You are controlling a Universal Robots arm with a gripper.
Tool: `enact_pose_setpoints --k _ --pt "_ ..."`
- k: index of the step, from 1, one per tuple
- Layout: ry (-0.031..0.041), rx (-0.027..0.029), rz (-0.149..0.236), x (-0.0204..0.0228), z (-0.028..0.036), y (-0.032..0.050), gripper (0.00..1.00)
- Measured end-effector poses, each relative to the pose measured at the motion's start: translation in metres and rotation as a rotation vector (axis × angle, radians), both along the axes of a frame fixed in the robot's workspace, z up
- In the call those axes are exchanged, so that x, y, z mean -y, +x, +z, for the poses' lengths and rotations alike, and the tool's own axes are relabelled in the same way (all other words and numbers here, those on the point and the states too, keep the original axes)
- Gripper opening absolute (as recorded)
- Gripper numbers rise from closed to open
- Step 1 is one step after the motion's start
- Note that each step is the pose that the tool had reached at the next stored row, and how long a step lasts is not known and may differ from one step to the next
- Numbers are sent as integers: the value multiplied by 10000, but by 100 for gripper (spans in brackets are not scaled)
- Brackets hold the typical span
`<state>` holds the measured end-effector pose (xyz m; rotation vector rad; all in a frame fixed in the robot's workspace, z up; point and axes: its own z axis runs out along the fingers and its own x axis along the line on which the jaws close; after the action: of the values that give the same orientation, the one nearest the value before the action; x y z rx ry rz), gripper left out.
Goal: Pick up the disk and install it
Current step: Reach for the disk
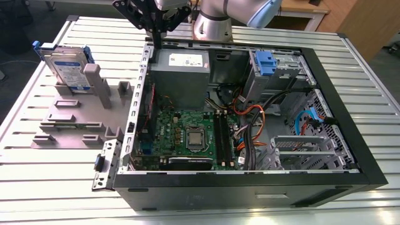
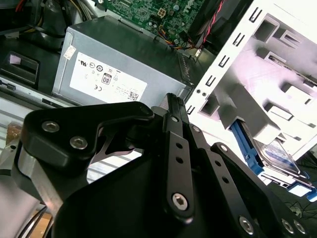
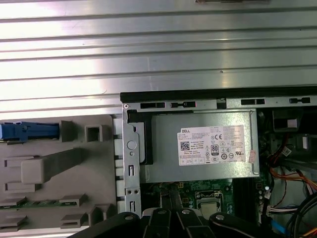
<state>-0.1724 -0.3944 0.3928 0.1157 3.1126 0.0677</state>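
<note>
The disk [image 1: 65,65] stands on edge in a grey holder [image 1: 75,117] at the exterior view's left, outside the computer case. It is silver with a white-and-blue label and a blue frame. Its blue edge is also seen in both wrist views [image 2: 275,151] [image 3: 29,131]. My gripper [image 1: 156,43] hangs over the case's back left corner, above the grey power supply [image 1: 181,75], well to the right of the disk. Its black fingers [image 2: 172,106] are shut together with nothing between them, and the gripper's linkage [image 3: 171,218] is seen in the first wrist view.
The open black computer case [image 1: 337,117] lies on a slatted metal table [image 1: 375,79]. Inside are a green motherboard [image 1: 187,136], bundled cables [image 1: 250,122] and a grey drive cage with a blue tab [image 1: 265,63]. The arm's base [image 1: 212,23] stands behind the case.
</note>
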Motion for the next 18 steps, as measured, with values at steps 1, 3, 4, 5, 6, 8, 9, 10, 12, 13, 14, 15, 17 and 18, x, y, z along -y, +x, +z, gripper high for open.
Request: enact_pose_setpoints --k 1,3,4,5,6,8,9,10,12,13,14,15,17,18 --pt "0 0 1 0 0 0 11" --pt "0 0 1 0 0 0 11" --pt "0 1 1 0 0 -1 11" --pt "0 1 -1 -1 0 -7 11" --pt "0 0 -1 0 0 -11 11" --pt "1 0 1 0 0 -23 11" --pt "0 0 1 0 0 -31 11" --pt "0 0 1 -1 0 -45 11" --pt "1 1 0 -3 -1 -67 11" --pt "1 1 1 -5 -1 -79 11" --pt "0 0 0 -6 -1 -102 11" --pt "0 0 0 -8 0 -128 11" --pt "0 1 1 -13 -1 -169 11" --pt "0 0 1 -16 -1 -183 11"
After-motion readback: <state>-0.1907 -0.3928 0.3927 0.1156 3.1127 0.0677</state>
